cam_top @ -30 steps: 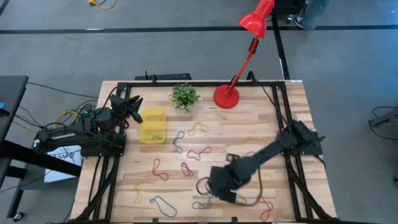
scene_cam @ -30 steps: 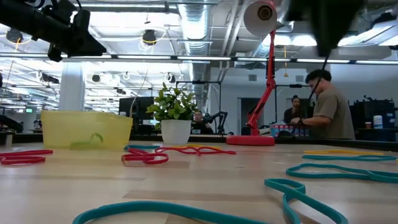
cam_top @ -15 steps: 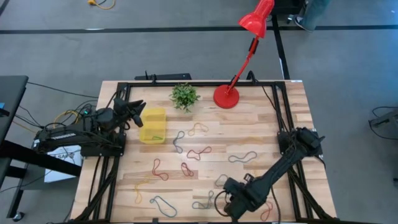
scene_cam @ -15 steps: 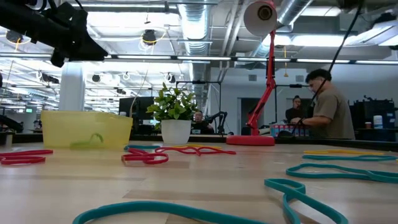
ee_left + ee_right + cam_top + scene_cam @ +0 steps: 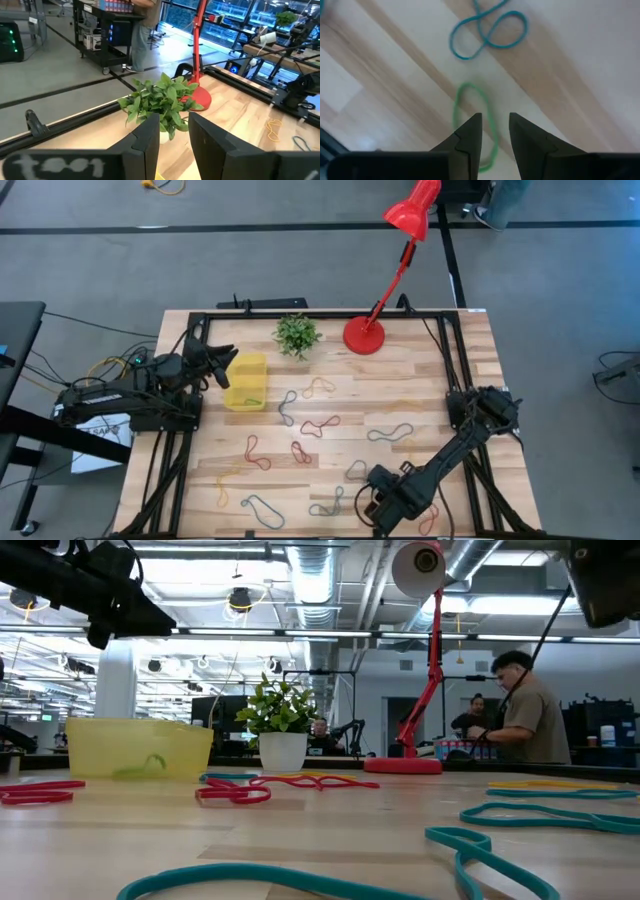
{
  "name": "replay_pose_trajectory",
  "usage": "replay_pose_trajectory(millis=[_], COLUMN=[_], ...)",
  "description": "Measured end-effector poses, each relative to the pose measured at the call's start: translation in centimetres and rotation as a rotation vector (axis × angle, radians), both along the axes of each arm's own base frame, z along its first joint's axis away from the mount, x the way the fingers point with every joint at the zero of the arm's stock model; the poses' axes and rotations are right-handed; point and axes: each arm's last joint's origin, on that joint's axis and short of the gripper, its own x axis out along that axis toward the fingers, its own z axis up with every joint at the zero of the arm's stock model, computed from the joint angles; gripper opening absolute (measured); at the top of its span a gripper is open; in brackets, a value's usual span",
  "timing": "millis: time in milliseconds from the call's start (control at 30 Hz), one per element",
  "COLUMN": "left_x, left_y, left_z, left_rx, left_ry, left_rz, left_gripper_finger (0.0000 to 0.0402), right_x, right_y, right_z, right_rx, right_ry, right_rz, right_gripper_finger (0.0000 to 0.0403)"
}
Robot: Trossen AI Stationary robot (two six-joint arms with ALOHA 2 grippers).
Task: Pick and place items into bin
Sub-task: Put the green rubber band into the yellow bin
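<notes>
Several thin loops in red, blue, teal, yellow and grey lie flat on the wooden table (image 5: 440, 380), among them a red loop (image 5: 258, 455) and a teal loop (image 5: 390, 432). The yellow bin (image 5: 245, 380) stands on the table at the far left with a green loop (image 5: 253, 401) inside. My right gripper (image 5: 495, 131) points down near the table's front edge, open, over a green loop (image 5: 466, 102); a blue loop (image 5: 487, 30) lies beyond. My left gripper (image 5: 173, 135) hovers open and level beside the bin, nothing between its fingers.
A small potted plant (image 5: 297, 334) and a red lamp's base (image 5: 363, 336) stand along the far edge. A black frame (image 5: 455, 370) borders the table. People stand in the room behind, one person (image 5: 525, 710) at a bench. Bare wood lies at the far right.
My right gripper has swung toward the table's near edge and a little to the right, sinking lower, and its wrist has rolled. It stays open. My left gripper has turned slightly beside the bin without shifting place.
</notes>
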Motion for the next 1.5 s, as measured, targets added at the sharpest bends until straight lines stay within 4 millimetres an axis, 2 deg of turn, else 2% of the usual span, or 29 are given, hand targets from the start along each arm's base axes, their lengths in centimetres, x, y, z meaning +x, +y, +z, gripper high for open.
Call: replay_pose_trajectory(millis=[467, 767, 967, 1100, 1300, 1433, 1500], left_x=[0.0, -0.1, -0.1, -0.1, -0.1, -0.1, -0.1], left_y=[0.0, 0.0, 0.0, 0.0, 0.0, 0.0, 0.0], left_z=[-0.2, -0.6, -0.7, -0.8, -0.9, -0.9, -0.9], left_rx=[-0.005, -0.014, -0.016, -0.011, -0.011, -0.019, -0.019], left_ry=[0.020, 0.067, 0.077, 0.086, 0.096, 0.091, 0.080], left_rz=[-0.005, -0.005, -0.005, 0.001, 0.000, 0.002, 0.002], left_gripper_finger=[0.0093, 0.0093, 0.0093, 0.0093, 0.0093, 0.0093, 0.0093], right_x=[0.2, 0.2, 0.8, 0.8, 2.1, 3.4, 3.8], right_y=[-0.2, -0.2, 0.6, 0.4, -0.9, -2.8, -4.4], right_z=[-0.3, -0.3, -1.8, -2.7, -3.0, -1.7, -0.9], right_rx=[-0.018, -0.013, 0.026, 0.003, -0.024, -0.011, -0.069], right_ry=[-0.038, -0.043, -0.028, 0.011, 0.012, 0.046, 0.069], right_rz=[-0.009, -0.009, -0.006, -0.007, 0.067, 0.028, 0.050], right_gripper_finger=[0.0090, 0.0068, 0.0061, 0.0061, 0.0047, 0.0008, 0.0006])
